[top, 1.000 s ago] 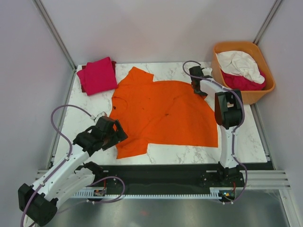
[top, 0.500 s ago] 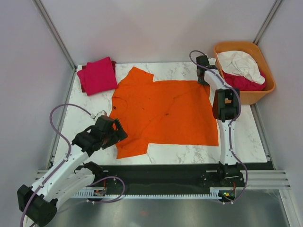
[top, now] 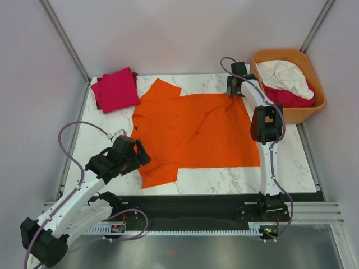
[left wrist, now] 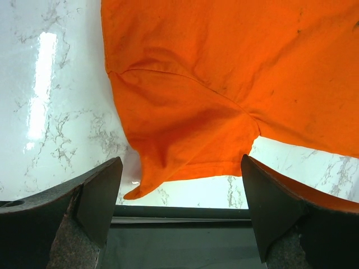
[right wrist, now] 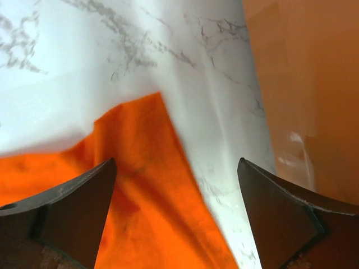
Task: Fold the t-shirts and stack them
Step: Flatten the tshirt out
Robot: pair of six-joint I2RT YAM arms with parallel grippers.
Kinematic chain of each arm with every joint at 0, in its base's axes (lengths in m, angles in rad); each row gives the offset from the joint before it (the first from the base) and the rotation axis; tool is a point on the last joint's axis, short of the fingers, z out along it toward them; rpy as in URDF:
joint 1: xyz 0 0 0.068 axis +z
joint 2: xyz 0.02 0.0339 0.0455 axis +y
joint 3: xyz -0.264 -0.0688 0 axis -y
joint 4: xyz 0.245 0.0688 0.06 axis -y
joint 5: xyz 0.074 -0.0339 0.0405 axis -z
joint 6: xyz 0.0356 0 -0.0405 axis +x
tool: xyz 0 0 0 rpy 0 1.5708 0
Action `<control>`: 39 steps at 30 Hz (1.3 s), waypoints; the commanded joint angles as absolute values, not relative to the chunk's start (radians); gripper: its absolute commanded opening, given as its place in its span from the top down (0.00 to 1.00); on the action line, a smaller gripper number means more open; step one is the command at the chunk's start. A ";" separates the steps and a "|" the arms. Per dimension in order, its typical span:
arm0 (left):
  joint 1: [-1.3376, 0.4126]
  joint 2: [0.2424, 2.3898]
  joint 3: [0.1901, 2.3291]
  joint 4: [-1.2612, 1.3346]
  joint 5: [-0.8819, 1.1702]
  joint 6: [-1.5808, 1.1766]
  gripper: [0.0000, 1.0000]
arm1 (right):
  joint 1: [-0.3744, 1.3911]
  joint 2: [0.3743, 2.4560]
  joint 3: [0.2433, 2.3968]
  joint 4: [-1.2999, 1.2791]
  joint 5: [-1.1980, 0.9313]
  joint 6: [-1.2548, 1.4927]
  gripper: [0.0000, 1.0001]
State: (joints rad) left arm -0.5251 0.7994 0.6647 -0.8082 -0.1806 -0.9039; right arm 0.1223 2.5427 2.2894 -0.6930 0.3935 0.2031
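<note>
A bright orange t-shirt (top: 193, 131) lies spread flat on the marble table (top: 286, 162). My left gripper (top: 137, 158) hovers open over its near-left sleeve (left wrist: 185, 140), with nothing between its fingers (left wrist: 180, 159). At the shirt's far right corner (right wrist: 140, 196), my right gripper (top: 231, 92) stands open just above the cloth, jaws wide and holding nothing (right wrist: 176, 161). A folded magenta-pink t-shirt (top: 116, 88) rests at the back left corner. A white t-shirt (top: 286, 75) and a crimson one (top: 294, 96) lie bunched in the tub.
The rigid orange plastic tub (top: 297, 115) stands on the table's back right corner, close beside my right gripper; its wall (right wrist: 314, 84) shows in the right wrist view. A dark rail (left wrist: 179, 213) runs along the table's near edge.
My right gripper carried the shirt's far right corner out toward the tub, then opened and let it go. The shirt's right side now lies flatter. The left arm has stayed put.
</note>
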 commanded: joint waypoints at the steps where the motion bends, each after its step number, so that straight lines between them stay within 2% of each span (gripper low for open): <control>1: -0.526 0.784 0.698 -0.807 -0.207 -0.908 0.06 | 0.164 2.316 2.226 -0.675 0.437 0.161 0.02; 6: -0.526 0.810 0.654 -0.833 -0.215 -0.945 0.08 | 0.206 2.071 2.057 -0.664 0.713 0.233 0.02; 8: -0.529 0.830 0.640 -0.838 -0.203 -0.951 0.10 | 0.203 1.975 1.991 -0.705 0.733 0.262 0.02; 11: -0.537 0.833 0.598 -0.822 -0.180 -0.985 0.11 | 0.202 1.835 1.823 -0.712 0.585 0.322 0.02; 12: -0.540 0.818 0.575 -0.821 -0.178 -0.997 0.11 | 0.210 1.798 1.763 -0.672 0.454 0.342 0.02; 14: -0.561 0.780 0.554 -0.822 -0.178 -1.026 0.12 | 0.236 1.676 1.531 -0.606 0.285 0.370 0.02; 15: -0.569 0.779 0.546 -0.822 -0.178 -1.038 0.12 | 0.250 1.675 1.529 -0.606 0.263 0.370 0.02; 19: -0.635 0.779 0.474 -0.810 -0.167 -1.141 0.14 | 0.330 1.547 1.323 -0.543 0.239 0.393 0.02; 25: -0.704 0.759 0.425 -0.743 -0.228 -1.213 0.18 | 0.336 1.456 1.230 -0.532 0.242 0.367 0.02; 29: -0.703 0.765 0.397 -0.706 -0.244 -1.230 0.31 | 0.337 1.404 1.190 -0.528 0.245 0.385 0.02; 33: -0.704 0.822 0.367 -0.635 -0.227 -1.230 0.35 | 0.336 1.338 1.143 -0.528 0.239 0.440 0.02; 35: -0.704 0.834 0.365 -0.609 -0.233 -1.230 0.59 | 0.336 1.293 1.068 -0.526 0.259 0.483 0.02; 38: -0.704 0.822 0.362 -0.597 -0.235 -1.232 0.98 | 0.241 1.197 0.915 -0.486 0.160 0.558 0.02; 39: -0.704 0.815 0.365 -0.597 -0.239 -1.229 0.98 | 0.141 1.166 0.846 -0.476 0.041 0.566 0.05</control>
